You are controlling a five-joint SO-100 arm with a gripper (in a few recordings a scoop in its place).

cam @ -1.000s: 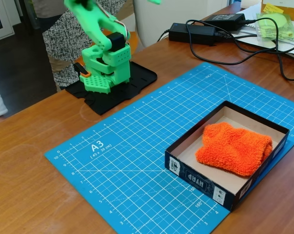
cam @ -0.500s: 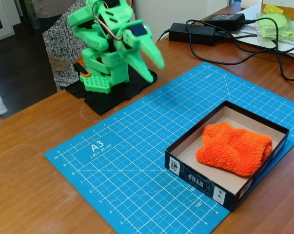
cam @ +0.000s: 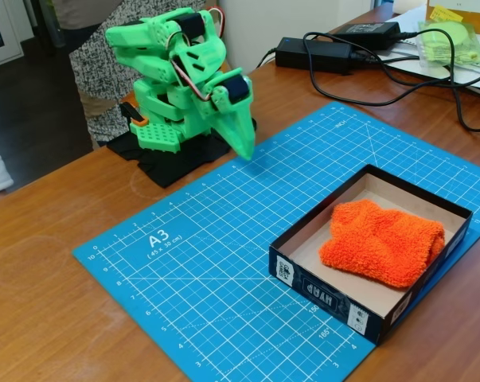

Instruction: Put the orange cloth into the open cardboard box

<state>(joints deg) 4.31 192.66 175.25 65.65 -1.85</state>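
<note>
The orange cloth [cam: 383, 241] lies as a fluffy bundle inside the open cardboard box [cam: 329, 291], a shallow black-sided tray with a pale inside, at the right of the blue cutting mat. The green arm is folded down over its base at the upper left, far from the box. Its gripper [cam: 243, 151] points down at the mat's far edge with the fingers together and nothing held.
A blue A3 cutting mat [cam: 200, 263] covers the wooden table. Black power adapters [cam: 313, 54] and cables lie at the back right, with a green item in a bag [cam: 453, 38]. The arm's base stands on a black plate [cam: 184, 151]. A person stands behind the arm.
The arm has folded down from a raised pose, and the gripper has swung down and back until its tip is near the mat's far edge. Cloth and box have not moved.
</note>
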